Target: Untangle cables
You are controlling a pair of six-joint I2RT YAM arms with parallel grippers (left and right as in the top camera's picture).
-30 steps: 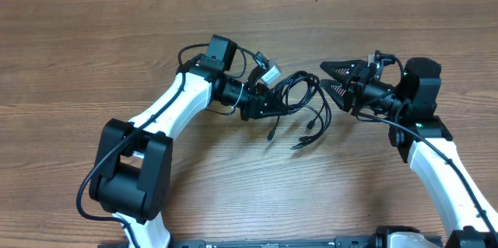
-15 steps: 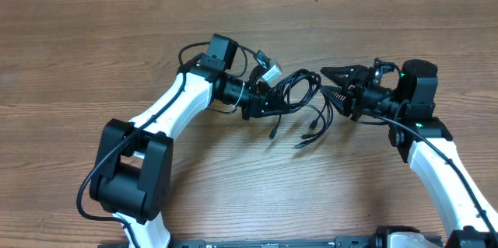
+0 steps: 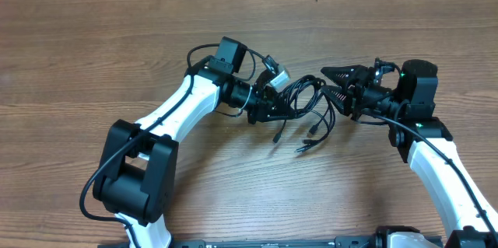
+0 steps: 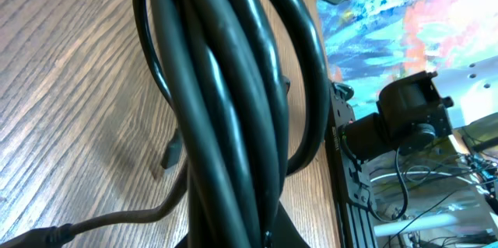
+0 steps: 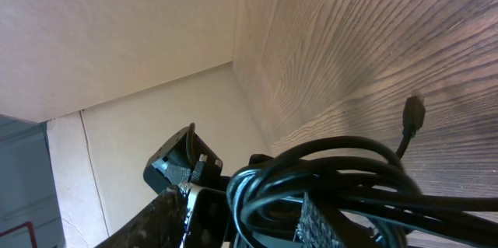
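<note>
Place: a robotics lab is showing.
Rig: a left arm (image 3: 175, 112) and a right arm (image 3: 443, 170) are reaching over a wood-grain table (image 3: 78, 46).
Edge: loose wiring (image 4: 408, 182) is hanging beside a metal frame (image 4: 342, 174).
Backdrop: beige panels (image 5: 117, 38) are standing behind.

Overhead looks straight down on the table (image 3: 78, 46); the 2 wrist views crowd the cables (image 4: 233, 108).

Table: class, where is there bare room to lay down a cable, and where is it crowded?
Free: the strip of table along the far edge, beyond both arms; the near middle, between the left arm and right arm. Crowded: the centre, where both arms meet at the cables.
</note>
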